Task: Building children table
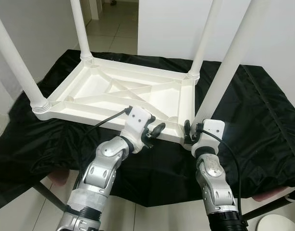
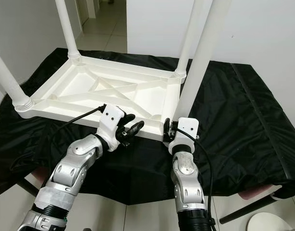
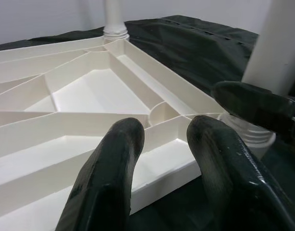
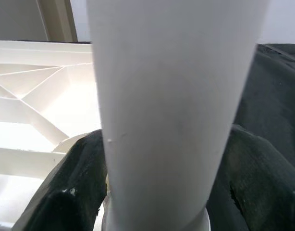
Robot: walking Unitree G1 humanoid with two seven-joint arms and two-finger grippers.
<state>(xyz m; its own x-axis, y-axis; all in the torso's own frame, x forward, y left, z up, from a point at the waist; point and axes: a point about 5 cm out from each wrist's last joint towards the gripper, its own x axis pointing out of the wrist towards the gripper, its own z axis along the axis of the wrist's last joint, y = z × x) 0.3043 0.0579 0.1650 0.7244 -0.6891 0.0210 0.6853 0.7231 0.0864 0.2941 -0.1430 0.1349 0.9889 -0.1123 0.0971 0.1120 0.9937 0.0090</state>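
Note:
A white plastic children's table [image 1: 114,91] lies upside down on a black cloth [image 1: 263,110], its four legs pointing up. My right gripper [image 1: 191,132] is shut on the near right leg [image 1: 229,62] just above its socket. In the right wrist view the leg [image 4: 171,96] stands between the two black fingers [image 4: 70,192]. My left gripper [image 1: 154,132] is open at the table's front rim, a little left of that leg, with nothing between its fingers [image 3: 109,178]. The left wrist view looks across the ribbed underside [image 3: 90,91] to the far right leg [image 3: 115,19].
The other legs rise at near left [image 1: 18,62], far left [image 1: 81,29] and far right [image 1: 205,38]. The cloth hangs over the edges of its support. White walls stand close on both sides, and tiled floor [image 1: 114,29] leads away behind. A white round object [image 1: 282,224] is at bottom right.

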